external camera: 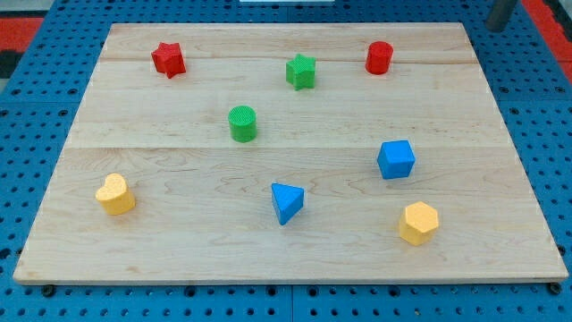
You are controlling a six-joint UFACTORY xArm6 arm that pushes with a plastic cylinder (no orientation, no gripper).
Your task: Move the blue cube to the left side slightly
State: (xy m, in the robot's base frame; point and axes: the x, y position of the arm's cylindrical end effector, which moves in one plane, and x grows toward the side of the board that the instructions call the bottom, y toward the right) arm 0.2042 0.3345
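Blue cube [396,159], matte ridged faces, on pale wooden board [179,259]. Rod [499,13] at view's top right; my tip in view, no claw.

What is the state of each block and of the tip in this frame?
blue cube: on the board, view's right, untouched
blue triangle: bottom centre, free
yellow hexagon: bottom right, below the cube, apart from it
yellow heart: bottom left, free
green cylinder: centre, upright
green star: top centre
red star: top left
red cylinder: top right, upright
my tip: the rod's lower end, at top right, off the board
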